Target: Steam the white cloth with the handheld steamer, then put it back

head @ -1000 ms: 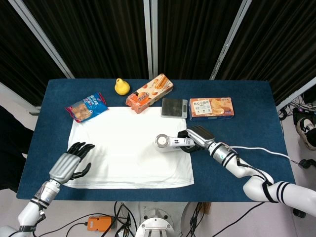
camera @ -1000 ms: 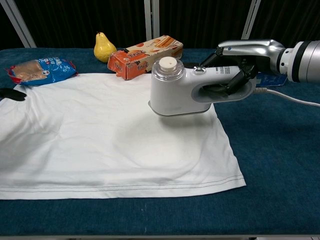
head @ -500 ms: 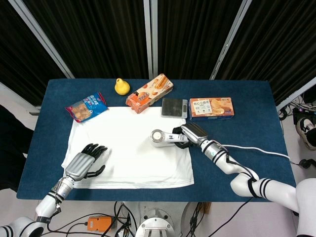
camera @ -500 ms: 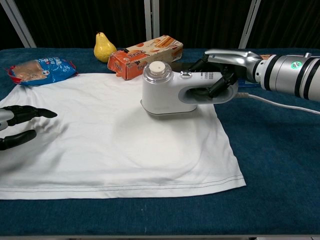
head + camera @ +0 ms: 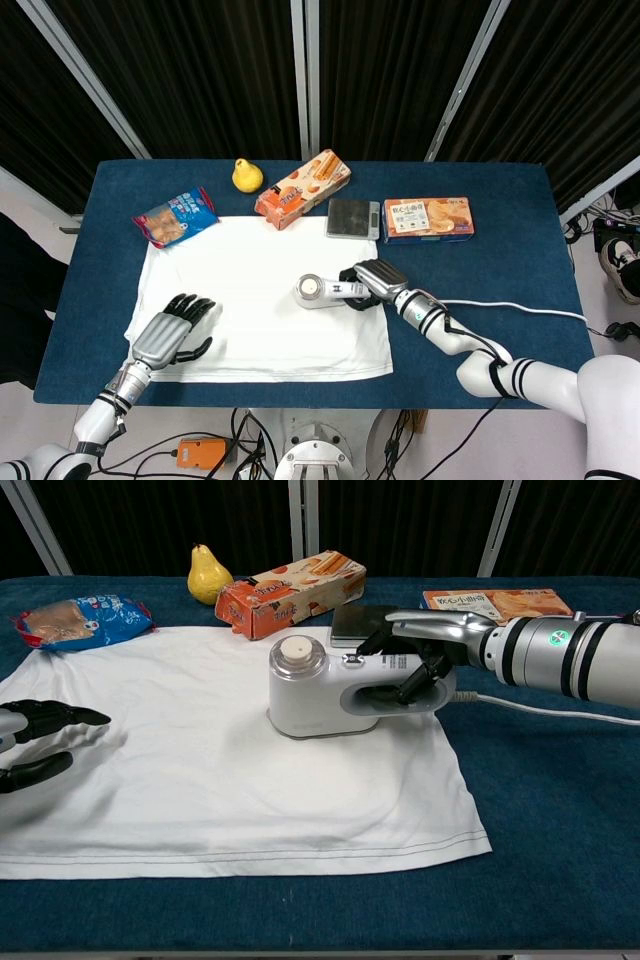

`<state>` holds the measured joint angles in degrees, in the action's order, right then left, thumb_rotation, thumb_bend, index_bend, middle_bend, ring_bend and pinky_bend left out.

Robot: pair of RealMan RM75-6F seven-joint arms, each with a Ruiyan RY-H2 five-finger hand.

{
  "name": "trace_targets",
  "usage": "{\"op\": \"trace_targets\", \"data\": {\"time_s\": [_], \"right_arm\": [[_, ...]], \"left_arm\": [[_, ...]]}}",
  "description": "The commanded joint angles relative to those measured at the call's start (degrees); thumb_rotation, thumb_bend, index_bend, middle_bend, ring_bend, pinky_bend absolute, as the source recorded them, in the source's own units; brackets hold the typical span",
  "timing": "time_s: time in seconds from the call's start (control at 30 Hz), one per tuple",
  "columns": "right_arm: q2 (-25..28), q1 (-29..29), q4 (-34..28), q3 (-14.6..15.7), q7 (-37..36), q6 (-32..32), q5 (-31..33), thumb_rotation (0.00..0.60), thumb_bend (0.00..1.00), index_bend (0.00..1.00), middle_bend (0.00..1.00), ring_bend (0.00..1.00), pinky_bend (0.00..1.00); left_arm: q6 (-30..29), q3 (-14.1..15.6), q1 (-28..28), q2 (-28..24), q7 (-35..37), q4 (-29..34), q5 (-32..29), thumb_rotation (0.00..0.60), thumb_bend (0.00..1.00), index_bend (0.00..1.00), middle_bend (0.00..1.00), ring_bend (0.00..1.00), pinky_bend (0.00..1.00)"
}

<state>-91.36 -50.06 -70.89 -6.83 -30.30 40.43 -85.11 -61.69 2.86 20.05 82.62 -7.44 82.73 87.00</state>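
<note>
The white cloth (image 5: 250, 290) (image 5: 200, 770) lies spread flat on the blue table. On its right half stands the white handheld steamer (image 5: 322, 291) (image 5: 320, 692), base down on the fabric. My right hand (image 5: 372, 280) (image 5: 425, 650) grips the steamer's handle, fingers wrapped through it. A white cord (image 5: 520, 305) (image 5: 545, 708) trails right from the steamer. My left hand (image 5: 170, 335) (image 5: 35, 745) rests on the cloth's left edge, fingers spread, holding nothing.
Along the far side lie a blue snack bag (image 5: 175, 217), a yellow pear (image 5: 247, 175), an orange biscuit box (image 5: 302, 189), a small grey scale (image 5: 353, 218) and a flat orange box (image 5: 428, 218). Bare blue table (image 5: 500, 260) shows to the right.
The steamer has come down and left onto the cloth with my right hand on it. My left hand moved in onto the cloth's left edge and has settled there.
</note>
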Motion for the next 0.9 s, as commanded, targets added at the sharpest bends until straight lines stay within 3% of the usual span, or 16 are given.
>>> {"op": "trace_targets", "data": {"time_s": [0.03,0.47,0.67,0.9], "right_arm": [[0.8,-0.2,-1.2,1.3,-0.9,0.2,-1.4,0.600,0.70,0.87,0.79,0.78,0.64],[6.6,-1.9,-10.4,7.8,-7.4,1.1,-9.1,0.600,0.70,0.87,0.79,0.78,0.64],[7.4,-2.2,-11.8,5.9,-6.7,4.6,-8.8,0.600,0.70,0.87,0.79,0.78,0.64],[3.0,-4.3,-9.1,3.3,-2.3,1.6,-4.5,0.600,0.70,0.87,0.79,0.79,0.63]], "left_arm": [[0.2,0.1,0.1,0.1,-0.3,0.0,-0.3,0.000,0.28,0.08,0.07,0.00,0.00],[0.7,0.5,0.6,0.3,-1.8,0.2,-1.4,0.000,0.28,0.08,0.07,0.00,0.00],[0.5,0.6,0.8,0.4,-1.7,0.2,-1.4,0.000,0.28,0.08,0.07,0.00,0.00],[0.4,0.9,0.8,0.4,-1.6,0.2,-1.6,0.000,0.28,0.08,0.07,0.00,0.00]]}}
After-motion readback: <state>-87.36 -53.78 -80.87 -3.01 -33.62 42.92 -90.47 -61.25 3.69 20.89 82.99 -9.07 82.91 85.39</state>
